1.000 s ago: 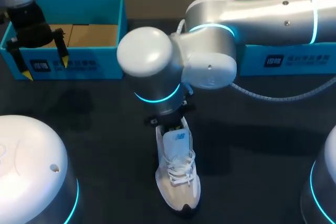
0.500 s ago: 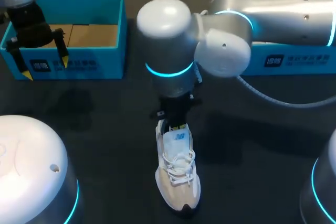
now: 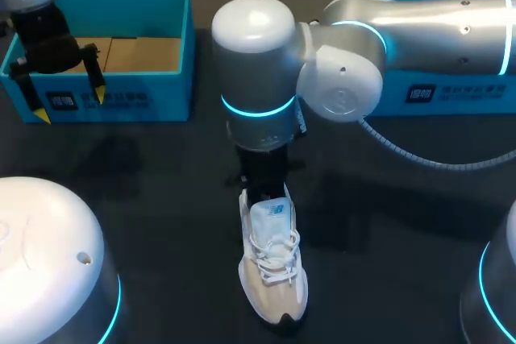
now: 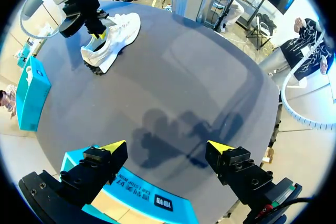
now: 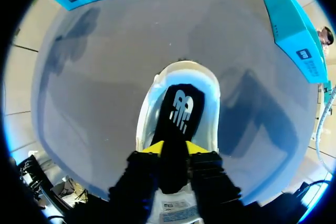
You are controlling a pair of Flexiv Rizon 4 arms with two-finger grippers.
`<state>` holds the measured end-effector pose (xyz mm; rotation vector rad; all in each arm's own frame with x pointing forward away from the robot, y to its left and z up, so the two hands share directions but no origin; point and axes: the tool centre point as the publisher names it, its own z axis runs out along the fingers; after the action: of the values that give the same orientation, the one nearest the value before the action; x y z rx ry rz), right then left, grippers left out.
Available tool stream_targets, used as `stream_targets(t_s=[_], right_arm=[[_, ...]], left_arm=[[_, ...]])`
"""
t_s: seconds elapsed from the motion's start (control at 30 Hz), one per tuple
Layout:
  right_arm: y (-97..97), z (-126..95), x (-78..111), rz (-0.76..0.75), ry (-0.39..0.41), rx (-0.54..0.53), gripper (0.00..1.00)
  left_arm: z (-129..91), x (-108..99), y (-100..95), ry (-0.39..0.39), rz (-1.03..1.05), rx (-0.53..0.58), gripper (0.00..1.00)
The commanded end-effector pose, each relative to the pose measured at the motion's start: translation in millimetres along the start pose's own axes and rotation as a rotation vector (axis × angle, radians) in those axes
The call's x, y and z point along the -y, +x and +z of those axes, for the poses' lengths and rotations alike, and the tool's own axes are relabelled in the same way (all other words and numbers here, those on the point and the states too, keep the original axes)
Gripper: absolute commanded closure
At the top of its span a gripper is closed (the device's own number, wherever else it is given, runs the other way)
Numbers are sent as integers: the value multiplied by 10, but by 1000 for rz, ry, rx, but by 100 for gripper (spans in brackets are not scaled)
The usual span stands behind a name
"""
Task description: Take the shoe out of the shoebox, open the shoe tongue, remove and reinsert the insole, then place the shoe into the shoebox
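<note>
Mid-table, right hand (image 5: 174, 148) pinches insole (image 5: 181, 109) inside shoe (image 3: 274, 279); left hand (image 4: 168, 146) spread, empty, by shoebox (image 3: 121, 104).

Dark table (image 3: 145, 199); shoe (image 3: 276, 279); shoebox (image 3: 121, 102); blue box (image 3: 451, 94)

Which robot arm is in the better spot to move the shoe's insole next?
The right one, I think. Its gripper is shut on the black insole inside the white shoe. The left gripper hangs open by the blue shoebox, far from the shoe.

table (image 3: 145, 215): dark grey surface | second teal box (image 3: 472, 90): on it, rear right
</note>
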<state>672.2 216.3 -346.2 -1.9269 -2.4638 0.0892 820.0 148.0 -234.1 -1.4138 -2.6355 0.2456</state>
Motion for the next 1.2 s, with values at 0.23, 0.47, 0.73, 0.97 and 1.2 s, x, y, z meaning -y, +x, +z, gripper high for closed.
stream_targets(t_s=[0.23, 0.47, 0.73, 0.97, 1.2], right_arm=[[39, 49, 34, 14, 3, -4, 20], [63, 48, 74, 19, 5, -3, 0], [90, -15, 159, 26, 5, 8, 0], [126, -69, 245, 34, 13, 17, 0], [171, -130, 328, 45, 20, 29, 0]], left_arm=[[-3, 9, 10, -4, 1, 0, 0], [-3, 9, 10, -4, 1, 0, 0], [-3, 9, 10, -4, 1, 0, 0], [-3, 9, 10, -4, 1, 0, 0], [-3, 9, 10, -4, 1, 0, 0]])
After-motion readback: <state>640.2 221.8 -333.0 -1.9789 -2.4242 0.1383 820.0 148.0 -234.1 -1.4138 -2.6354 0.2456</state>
